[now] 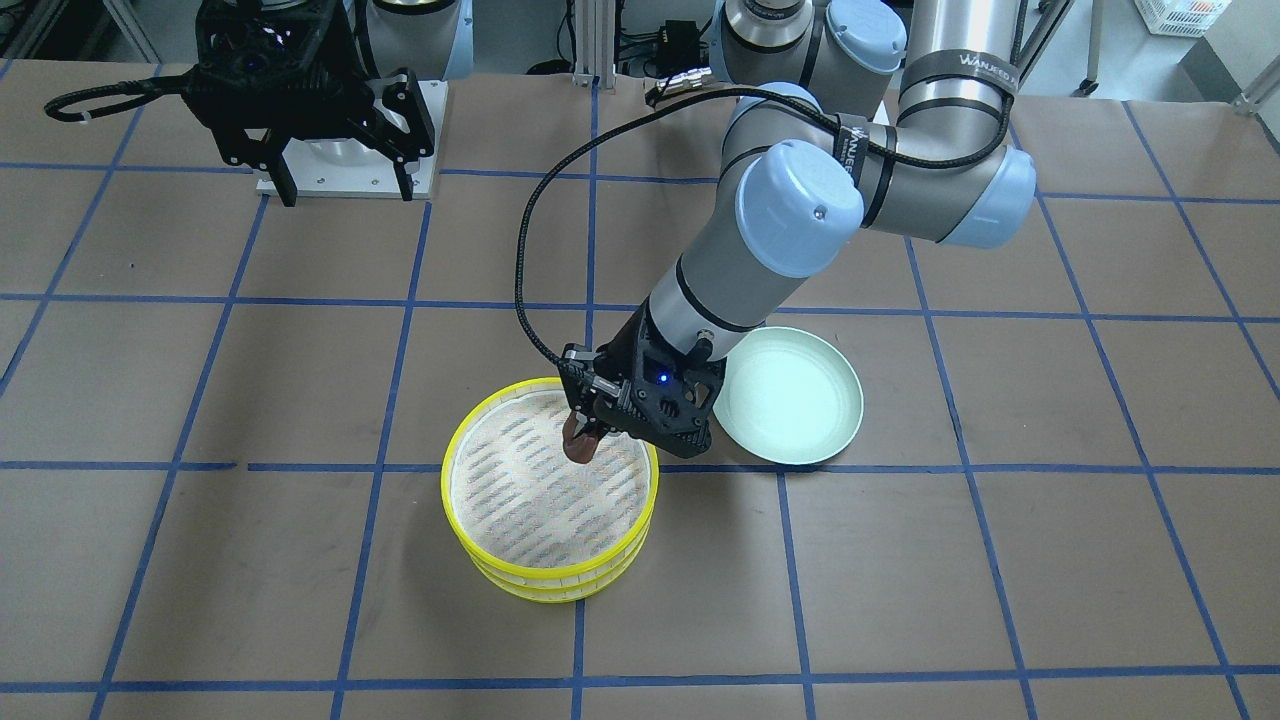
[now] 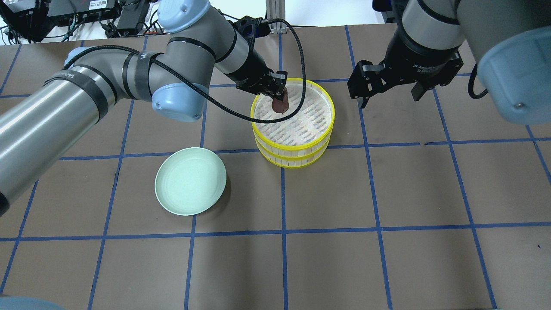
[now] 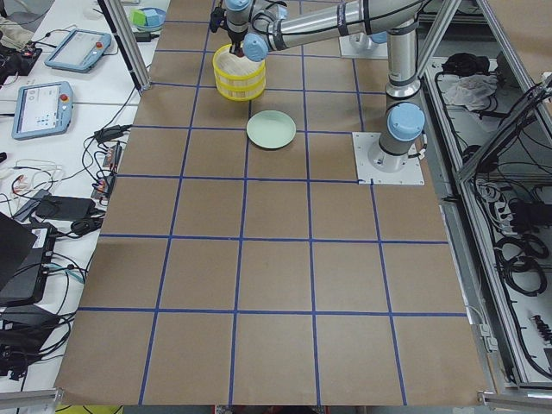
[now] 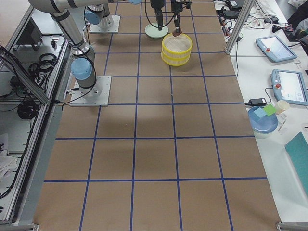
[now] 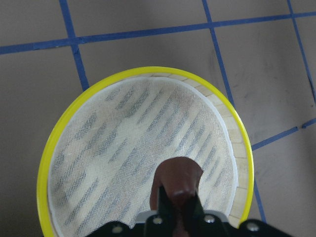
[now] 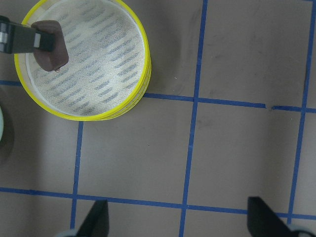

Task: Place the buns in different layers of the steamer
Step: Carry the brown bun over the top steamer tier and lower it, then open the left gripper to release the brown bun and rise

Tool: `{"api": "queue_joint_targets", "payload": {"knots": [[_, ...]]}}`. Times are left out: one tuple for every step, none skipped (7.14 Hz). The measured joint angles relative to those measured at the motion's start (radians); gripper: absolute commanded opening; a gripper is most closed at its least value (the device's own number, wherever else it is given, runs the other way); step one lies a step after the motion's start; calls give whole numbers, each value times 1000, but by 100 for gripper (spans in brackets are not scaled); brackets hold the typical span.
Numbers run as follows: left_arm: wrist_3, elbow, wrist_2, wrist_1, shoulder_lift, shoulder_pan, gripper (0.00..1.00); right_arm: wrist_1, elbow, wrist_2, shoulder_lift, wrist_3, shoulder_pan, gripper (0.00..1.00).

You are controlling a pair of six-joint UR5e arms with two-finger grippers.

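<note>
Steamer trays come first, stacked two high: the top tray (image 1: 447, 470) sits square on the lower tray (image 1: 560, 590), yellow rims lined up, and the white mesh floor of the upper one is in plain sight. Right over that stack, at its far edge, hangs the left gripper (image 1: 590, 430), pointing down with its fingers clamped on the brown bun (image 1: 578, 447). The bun dangles upright from the fingertips, well above the top tray, toward the rim on the robot's side. Its lower end does not touch the mesh. A black cable (image 1: 522, 270) loops from the wrist up along the arm.

Just beside the stack, on the robot's left, lies the pale green plate (image 1: 790, 400), flat on the table (image 1: 200, 400) and near the trays without touching them.

Farthest back, well apart from the stack on the robot's right, the right gripper (image 1: 345, 192) hovers above the table. Its two fingers are spread wide and nothing is between them.
</note>
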Motion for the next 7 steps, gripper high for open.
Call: {"api": "queue_joint_targets", "payload": {"knots": [[-31,3,5,10,-4,-5,100,0,0,1,2,2,1,100],[-52,8,11,10,1,-6,100,-3,-4,-1,6,3,0,100],[-62,12,27,3,11,-7,100,2,-17,-7,12,3,-3,100],[-65,14,69,-19,26,-7,100,21,-45,-10,27,2,-11,100],[-62,17,125,-61,45,-4,100,45,-79,-8,50,2,-22,100],[-57,21,187,-114,67,4,100,65,-99,-4,65,1,-27,100],[-53,23,270,-180,90,13,100,75,-105,-3,71,2,-30,100]]}}
